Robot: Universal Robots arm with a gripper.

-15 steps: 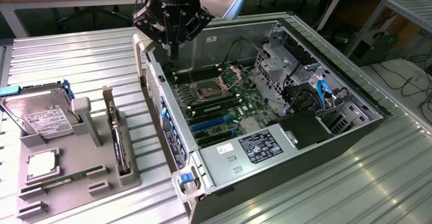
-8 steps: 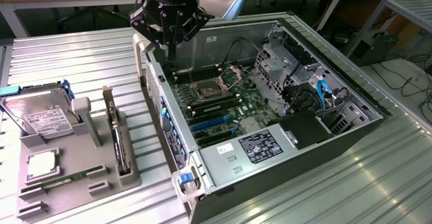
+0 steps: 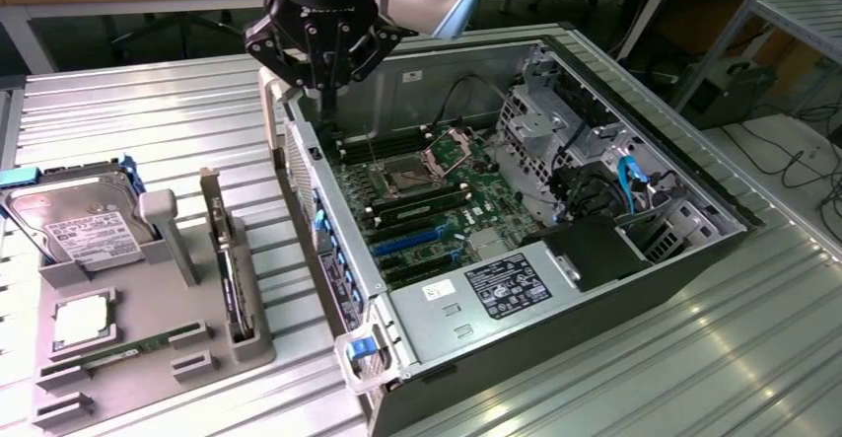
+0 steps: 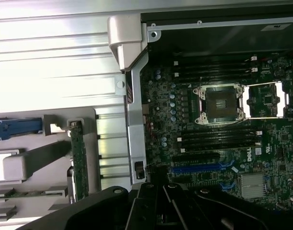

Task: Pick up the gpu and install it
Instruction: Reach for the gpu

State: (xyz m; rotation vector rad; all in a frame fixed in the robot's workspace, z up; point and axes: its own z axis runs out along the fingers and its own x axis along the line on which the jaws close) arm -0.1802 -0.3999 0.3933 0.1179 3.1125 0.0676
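The gpu (image 3: pixel 232 259) is a thin green card standing on edge in a slot of the grey holder (image 3: pixel 145 383) at the exterior view's left. In the wrist view the gpu (image 4: pixel 79 160) appears edge-on beside the case wall. My gripper (image 3: pixel 325 102) hangs above the back left corner of the open computer case (image 3: pixel 658 279), well away from the card. Its dark fingers (image 4: pixel 177 203) are drawn together with nothing between them. Inside the case lies the green motherboard (image 3: pixel 435 205) with its empty blue slots (image 4: pixel 199 168).
The holder also carries a hard drive (image 3: pixel 82 225), a processor (image 3: pixel 82 321) and a narrow memory stick (image 3: pixel 121 354). Everything rests on a ribbed metal table (image 3: pixel 658 378). The case's upright silver wall (image 4: pixel 136 120) stands between the holder and the motherboard.
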